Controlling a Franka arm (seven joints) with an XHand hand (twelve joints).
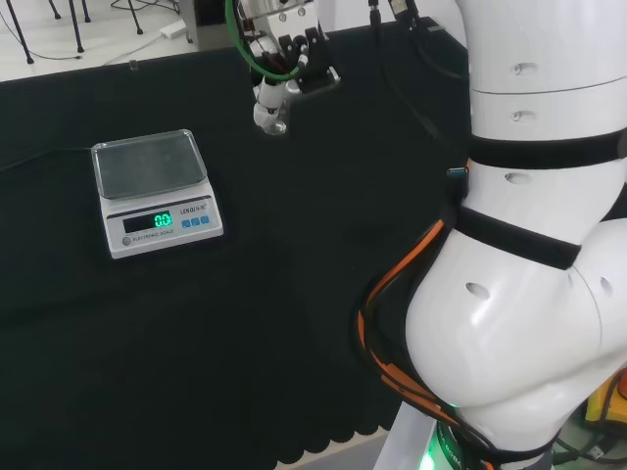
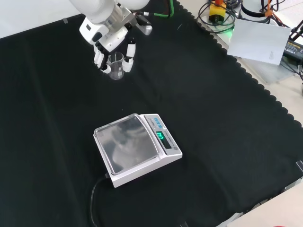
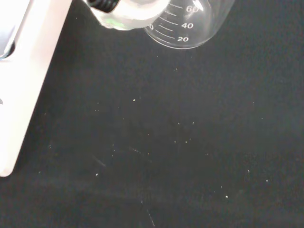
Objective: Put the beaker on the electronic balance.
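Note:
A small clear glass beaker (image 2: 116, 66) with printed graduation marks is upright at the far side of the black cloth in the front view. The black and white hand (image 2: 110, 37) comes down over it, with fingers (image 2: 99, 58) on one side and the thumb on the other, curled round its wall. In the head view the beaker (image 1: 273, 119) hangs just below the hand (image 1: 294, 59). The wrist view shows the beaker (image 3: 190, 23) with a white fingertip (image 3: 128, 14) against it. The white electronic balance (image 2: 137, 147) with a steel pan stands nearer the front, apart from the hand, its display lit.
The balance's black cable (image 2: 94, 198) runs off toward the front edge of the cloth. Paper and cables (image 2: 258, 33) lie beyond the cloth's scalloped right edge. The arm's white links (image 1: 529, 245) stand at the right in the head view. The balance (image 1: 157, 191) has bare black cloth around it.

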